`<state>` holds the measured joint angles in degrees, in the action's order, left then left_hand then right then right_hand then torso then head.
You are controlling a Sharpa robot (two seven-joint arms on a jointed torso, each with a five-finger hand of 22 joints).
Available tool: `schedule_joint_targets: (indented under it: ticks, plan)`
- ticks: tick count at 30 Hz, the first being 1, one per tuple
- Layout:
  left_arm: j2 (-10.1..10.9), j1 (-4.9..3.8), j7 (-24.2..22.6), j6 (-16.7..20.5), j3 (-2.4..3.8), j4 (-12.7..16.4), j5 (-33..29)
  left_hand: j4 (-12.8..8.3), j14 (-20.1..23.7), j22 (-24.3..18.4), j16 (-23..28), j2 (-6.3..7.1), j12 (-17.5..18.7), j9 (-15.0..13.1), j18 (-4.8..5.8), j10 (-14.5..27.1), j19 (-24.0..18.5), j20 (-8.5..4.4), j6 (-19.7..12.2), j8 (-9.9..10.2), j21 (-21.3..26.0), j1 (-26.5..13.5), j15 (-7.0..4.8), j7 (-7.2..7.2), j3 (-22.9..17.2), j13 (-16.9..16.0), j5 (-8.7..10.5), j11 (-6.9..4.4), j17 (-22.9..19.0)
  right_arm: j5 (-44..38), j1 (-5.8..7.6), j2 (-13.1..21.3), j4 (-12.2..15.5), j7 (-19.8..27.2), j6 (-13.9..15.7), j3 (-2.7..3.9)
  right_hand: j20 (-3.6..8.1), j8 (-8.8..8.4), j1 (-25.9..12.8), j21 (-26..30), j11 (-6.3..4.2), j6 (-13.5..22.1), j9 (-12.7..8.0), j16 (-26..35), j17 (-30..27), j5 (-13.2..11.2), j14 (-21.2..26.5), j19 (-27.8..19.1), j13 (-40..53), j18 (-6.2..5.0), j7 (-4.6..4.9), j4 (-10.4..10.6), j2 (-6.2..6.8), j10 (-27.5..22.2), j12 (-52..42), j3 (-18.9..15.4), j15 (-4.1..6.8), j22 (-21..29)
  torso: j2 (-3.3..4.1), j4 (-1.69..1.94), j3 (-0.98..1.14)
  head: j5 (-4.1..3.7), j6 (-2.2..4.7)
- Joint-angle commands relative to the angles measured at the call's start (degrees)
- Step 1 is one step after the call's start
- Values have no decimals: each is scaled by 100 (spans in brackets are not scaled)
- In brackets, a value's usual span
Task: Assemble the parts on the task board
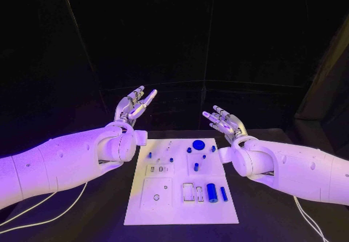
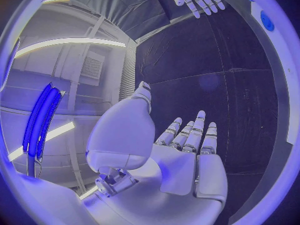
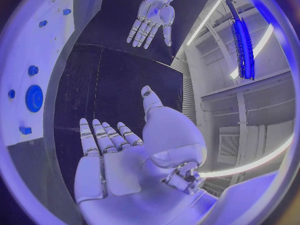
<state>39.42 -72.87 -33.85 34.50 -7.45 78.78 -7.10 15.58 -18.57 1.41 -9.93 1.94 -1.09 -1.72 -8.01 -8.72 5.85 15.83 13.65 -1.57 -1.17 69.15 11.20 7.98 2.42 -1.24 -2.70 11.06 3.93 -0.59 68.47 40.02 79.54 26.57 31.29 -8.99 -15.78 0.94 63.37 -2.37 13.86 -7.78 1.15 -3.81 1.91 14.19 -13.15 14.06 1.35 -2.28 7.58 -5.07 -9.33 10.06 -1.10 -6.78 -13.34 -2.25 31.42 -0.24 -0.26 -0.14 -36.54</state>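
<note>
- The black table [image 1: 87, 212] lay below both hands, matte and dark; its job was plainly just to carry the board.
- The white board [image 1: 182, 214], a flat smooth rectangular plate, sat between the two arms and nearer the robot than either set of fingertips, probably centred so that either hand could reach it.
- The left hand [image 1: 133, 107] was raised beyond the board's far left corner, fingers close together, thumb apart and holding nothing. It looked like a ready pose, not a grasp.
- The right hand [image 1: 224, 122] stood likewise past the far right corner, palm open, thumb apart, empty.
- The round blue disc [image 1: 198, 143], smooth and button-like, sat at the board's far end, closest to the right fingers.
- A blue cylinder [image 1: 212, 192] lay near the board's near end, well behind both hands, beside a slimmer blue pin [image 1: 224, 194].
- Smaller blue pegs [image 1: 189, 149] dotted the far half; by my reading, assembly had not begun.
</note>
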Motion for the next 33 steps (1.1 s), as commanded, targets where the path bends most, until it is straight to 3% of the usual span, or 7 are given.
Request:
schedule_joint_targets:
  ticks: [1,4,9,13,18,22,33]
  plan:
    - [-24,-41,-414,-512,-21,-50,-314,89,-121,12,-148,-4,-24,-15,-59,-44,15,98,115,-27,-36,337,90,620,-14,-12,-33,142,32,-163,138,-76,-175,-207,-1093,-103,-93,80,921,-179,140,-385,49,-299,65,-260,-529,501,58,-220,924,-682,-59,514,-104,363,-161,-98,0,0,-2,0,-1]
    - [-24,-41,-414,-512,-21,-50,-314,83,-162,22,-246,-23,-30,-18,-37,-87,48,101,147,-32,-51,362,120,663,-26,-17,-32,184,46,-188,239,-132,-299,-254,-1335,-206,-82,227,1407,-615,149,-1024,136,-669,154,-1108,-1484,1681,197,-403,939,-1095,-122,1740,-408,659,-106,-324,0,0,-2,0,-1]
    - [170,-41,-377,-682,-23,-43,-353,47,-513,94,-670,-90,-91,-39,89,-506,320,101,374,-64,-171,459,252,817,-29,-60,-27,365,105,-204,302,-167,-377,-284,-1487,-270,-24,726,1931,-1219,-104,-2908,376,-1213,267,-1123,-3332,2887,349,-754,806,-1172,88,3654,-976,901,261,-556,0,0,-2,0,-1]
    - [264,-40,-404,-714,-24,1,-354,-95,-1180,270,-1038,-184,-329,-104,186,-1608,1055,106,1019,-185,-489,614,341,882,-34,-167,-29,465,157,-2177,475,-46,-696,-287,-1036,-264,160,914,2031,-1590,-279,-3991,431,-1253,211,-1060,-4148,3469,253,-814,653,-1160,158,4237,-998,1062,527,-689,93,0,22,-12,-62]
    - [363,-38,-401,-778,-25,62,-281,-364,-2195,586,-1229,-302,-754,-218,-28,-3435,2643,86,2378,-446,-1133,753,110,850,-10,-281,-20,297,155,-3069,576,-40,-763,-399,-951,-262,438,859,1941,-2049,-418,-4420,354,-1162,171,-822,-4912,3915,207,-803,566,-1163,287,4700,-839,1205,744,-896,215,39,16,-41,3]
    - [440,-37,-363,-850,-26,145,-140,-572,-2854,646,-1201,-374,-871,-278,-213,-4120,3276,56,3503,-621,-1355,808,-52,765,20,-265,-8,152,101,-3765,645,-44,-815,-529,-874,-257,621,782,1850,-2505,-545,-4700,289,-1086,183,-622,-5479,4113,207,-794,473,-1165,399,5116,-710,1337,915,-1143,298,63,6,-45,27]
    - [873,-35,-180,-1205,-26,795,540,-1037,-4299,613,-975,-548,-804,-205,-261,-5185,4378,-204,4073,-390,-1500,854,-427,532,11,-277,-26,-132,234,-6289,870,-149,-934,-1318,-1047,-237,953,523,1436,-3877,-788,-5156,258,-1182,416,-1,-6809,4394,215,-809,268,-1143,770,5891,-333,1670,1254,-1939,631,126,-50,-108,151]
